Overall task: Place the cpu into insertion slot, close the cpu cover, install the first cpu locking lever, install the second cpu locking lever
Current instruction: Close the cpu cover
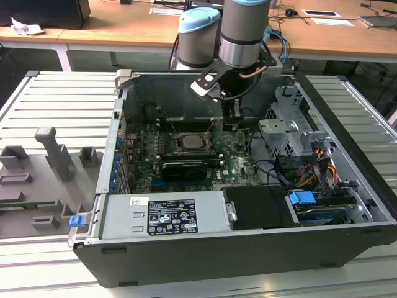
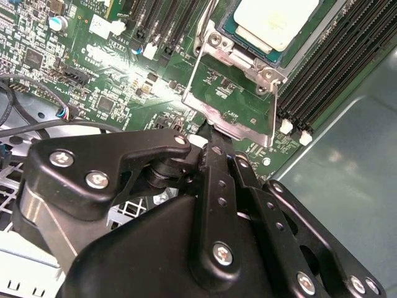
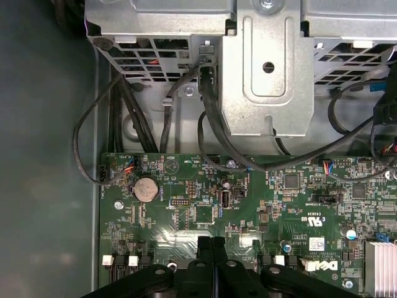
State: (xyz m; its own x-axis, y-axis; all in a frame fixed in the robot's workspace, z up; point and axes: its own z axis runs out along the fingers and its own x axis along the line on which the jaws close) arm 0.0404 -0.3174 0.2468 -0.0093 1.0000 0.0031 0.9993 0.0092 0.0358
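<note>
You had the case [image 1: 248,254] lying open on a slatted metal table [image 1: 49,99], with wooden desks [image 1: 124,31] behind it at twelve o'clock in the exterior view. Grey fixtures [image 1: 56,155] stood on the table at nine o'clock from the case. The desks were cut off by the picture's edge.

In that view the arm came down into the case from twelve o'clock, and its wrist hid most of the gripper [image 1: 232,124], which hung over the board [image 1: 236,162] at about three o'clock from the cpu [image 1: 189,141].

In both wrist views your gripper [image 2: 214,146] [image 3: 211,245] had its fingers pressed together. In the second wrist view their tip met the near edge of the cover [image 2: 226,121], but you could not tell whether that thin edge was pinched between them. The gripper's black body hid the board beneath it.

The cover lay swung open toward the gripper, green board showing through its cut-out. The cpu [image 2: 276,22] sat in the slot [image 2: 242,53], just beyond the cover's hinge, between rows of memory slots [image 2: 322,81].

Inside the case, a power supply [image 1: 164,214] lay at six o'clock from the cpu, and a drive cage [image 1: 288,121] at three o'clock, with black cables [image 3: 211,124] running from it down to the board.
</note>
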